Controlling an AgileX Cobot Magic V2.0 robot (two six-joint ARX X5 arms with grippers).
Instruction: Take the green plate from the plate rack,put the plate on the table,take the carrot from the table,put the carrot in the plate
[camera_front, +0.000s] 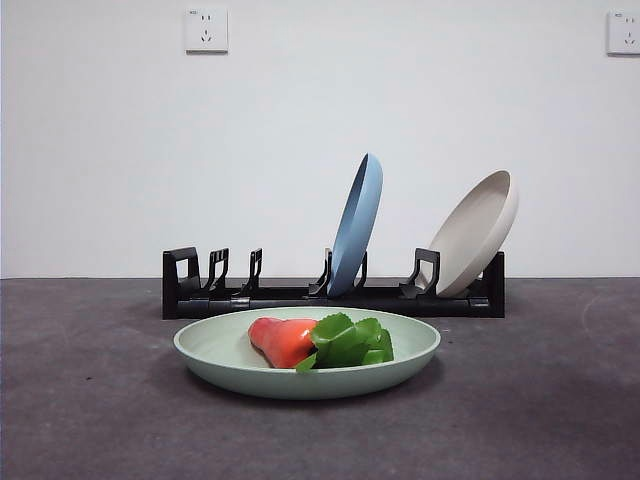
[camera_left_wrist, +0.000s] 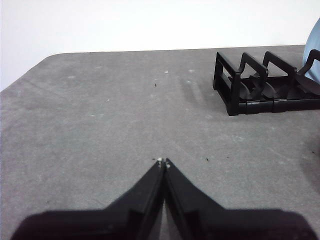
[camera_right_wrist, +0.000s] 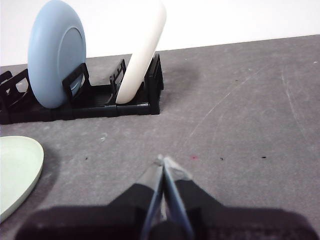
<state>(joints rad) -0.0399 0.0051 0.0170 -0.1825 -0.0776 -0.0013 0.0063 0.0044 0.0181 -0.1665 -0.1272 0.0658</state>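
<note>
Nearest in the front view, the green plate (camera_front: 306, 353) sits flat on the grey surface (camera_front: 90, 420), just in front of the plate rack (camera_front: 333, 293). The carrot (camera_front: 320, 342) lies inside it, long axis running across the view, orange tip toward the left and green leaves toward the right; the plate's near rim hides its underside. In the rack, a blue plate (camera_front: 356, 224) and a beige plate (camera_front: 475, 234) lean on edge. Two wall sockets (camera_front: 206, 30) carry markings too small to read. The left pincer (camera_left_wrist: 163, 161) hangs closed over bare surface, gripping nothing. The right pincer (camera_right_wrist: 163, 161) is likewise closed and empty, with only the green plate's edge cut off at the frame's side.
</note>
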